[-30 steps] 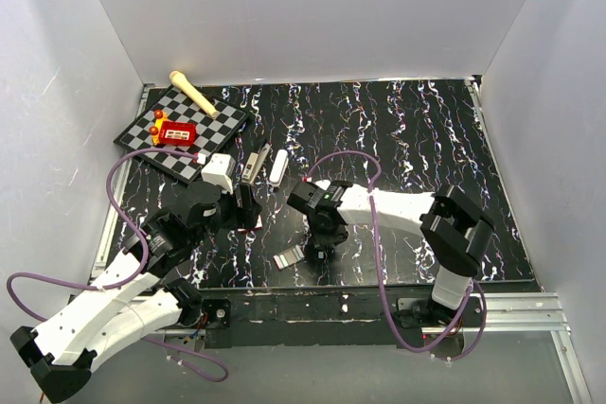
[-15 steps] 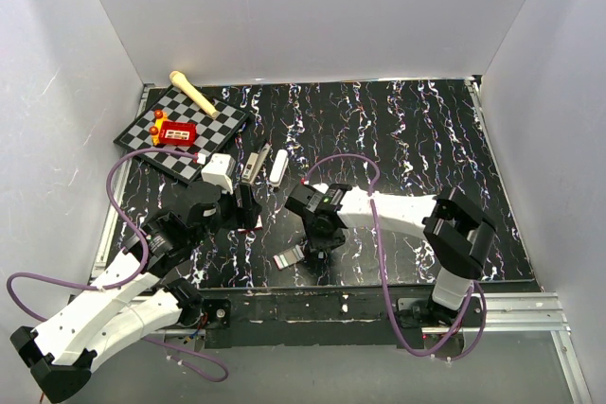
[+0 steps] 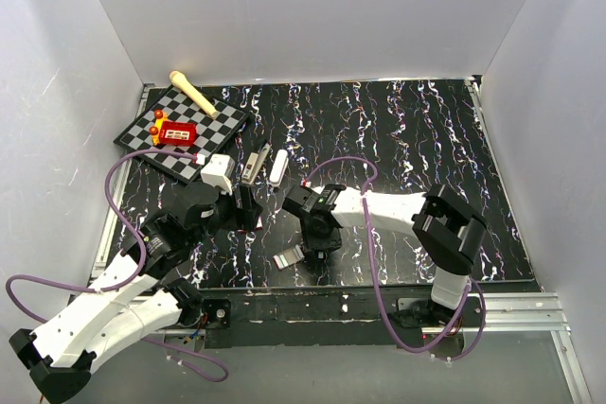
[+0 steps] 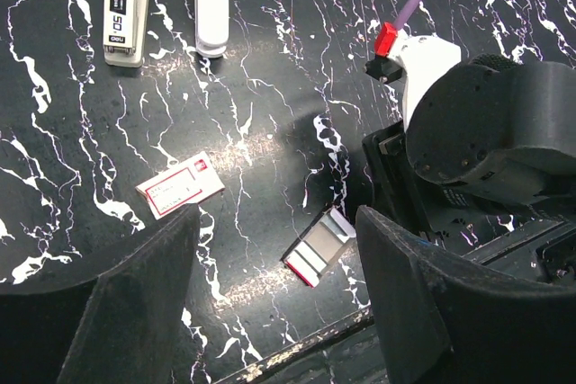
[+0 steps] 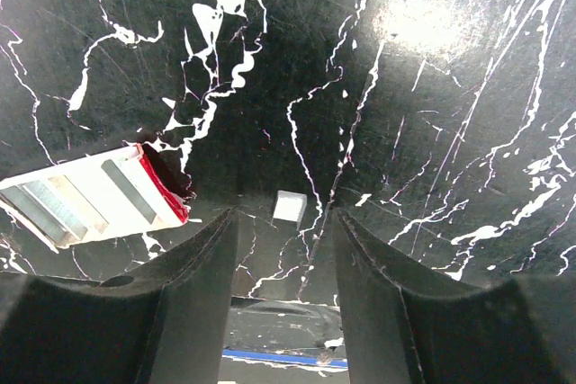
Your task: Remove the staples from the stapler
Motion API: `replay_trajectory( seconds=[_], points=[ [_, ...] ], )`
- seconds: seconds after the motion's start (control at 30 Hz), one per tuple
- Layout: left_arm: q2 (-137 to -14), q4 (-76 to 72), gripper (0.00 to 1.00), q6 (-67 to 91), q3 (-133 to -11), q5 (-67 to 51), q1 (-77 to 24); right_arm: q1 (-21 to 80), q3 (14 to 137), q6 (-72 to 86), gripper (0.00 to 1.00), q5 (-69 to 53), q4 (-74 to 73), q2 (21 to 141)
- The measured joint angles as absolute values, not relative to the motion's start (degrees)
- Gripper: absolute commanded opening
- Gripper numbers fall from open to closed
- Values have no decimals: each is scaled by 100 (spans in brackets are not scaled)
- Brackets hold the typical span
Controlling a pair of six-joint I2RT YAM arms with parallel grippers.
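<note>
The stapler (image 3: 251,166) (image 4: 124,6), slim, pale beige-grey, lies closed on the black marbled table, apart from both grippers. A tiny pale-grey strip of staples (image 5: 289,207) rests on the table just beyond my right gripper's fingertips, touching neither finger. My right gripper (image 5: 283,258) (image 3: 317,245) points down at the near middle of the table, open with nothing between its fingers. My left gripper (image 4: 279,312) (image 3: 248,210) hovers open and empty, near of the stapler. The staples are too small to make out in the top view.
A white oblong stick (image 3: 277,167) (image 4: 211,2) lies beside the stapler. A flat silvery tray with a red edge (image 3: 287,258) (image 5: 90,195) (image 4: 319,247) sits left of the right gripper. A red-and-white box (image 4: 180,191) lies nearby. A chessboard (image 3: 142,134) with a red box (image 3: 176,132) and a wooden stick (image 3: 194,92) is far left.
The right arm's wrist has shifted slightly left, toward the silvery tray. The left arm and the stapler have stayed put.
</note>
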State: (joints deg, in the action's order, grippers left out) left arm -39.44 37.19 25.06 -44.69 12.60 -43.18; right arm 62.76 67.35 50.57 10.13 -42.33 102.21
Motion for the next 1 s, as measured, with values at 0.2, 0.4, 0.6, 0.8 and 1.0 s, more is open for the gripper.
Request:
replay_trajectory(
  seconds=[0.2,0.4,0.6,0.8,1.0],
  points=[
    [-3927,3706,70,2506,-4464,1238,-4318,6276,6871,5205,53,1013,-4289,10326],
    [-3927,3684,70,2506,-4460,1238,-4318,6276,6882,5280,52,1013,-4346,10366],
    [-3933,3684,70,2508,-4460,1240,-4316,6276,6879,5328,48,985,-4346,10366],
    [-3962,3684,70,2506,-4460,1240,-4316,6276,6877,5371,47,875,-4335,10401],
    [-4007,3684,70,2506,-4460,1240,-4316,6276,6879,5378,43,823,-4340,10490]
  ],
)
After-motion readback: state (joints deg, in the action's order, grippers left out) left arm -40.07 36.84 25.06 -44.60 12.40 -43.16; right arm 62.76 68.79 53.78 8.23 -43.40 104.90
